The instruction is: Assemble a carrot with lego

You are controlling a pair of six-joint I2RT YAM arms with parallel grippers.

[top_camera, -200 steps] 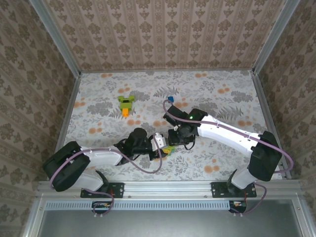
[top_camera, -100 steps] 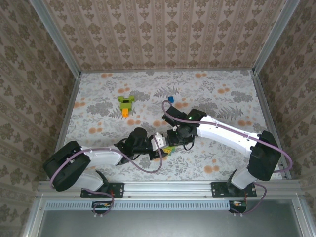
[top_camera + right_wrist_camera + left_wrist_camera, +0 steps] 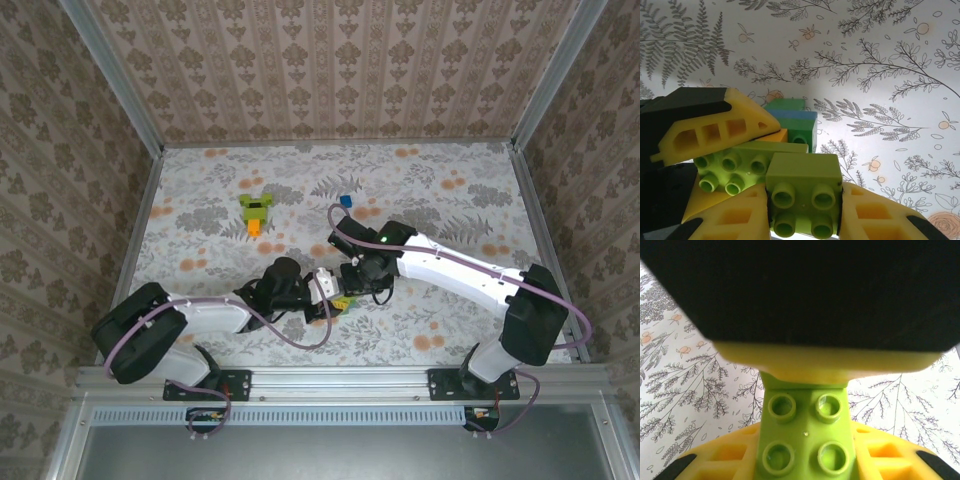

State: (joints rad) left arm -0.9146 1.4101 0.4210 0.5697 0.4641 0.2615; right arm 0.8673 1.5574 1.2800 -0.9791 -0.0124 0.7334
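Observation:
Just in front of the table's middle, my two grippers meet. The left gripper [image 3: 328, 300] [image 3: 805, 452] is shut on a lime-green studded brick [image 3: 805, 432] [image 3: 735, 167]. Orange, dark green and blue bricks [image 3: 796, 126] sit tight behind that brick. My right gripper [image 3: 352, 285] [image 3: 802, 212] is shut on a lime-green 2x2 brick [image 3: 802, 192]. This brick's side rests against the left one's brick. At the back left lies the carrot [image 3: 256, 211], lime green with an orange tip.
One small blue brick [image 3: 344, 200] lies alone on the flowered tabletop [image 3: 450, 200], behind the right arm. Metal posts and patterned walls close in the table on the left, right and far sides.
The left arm has edged slightly to the right toward the right gripper. Both grips are unchanged.

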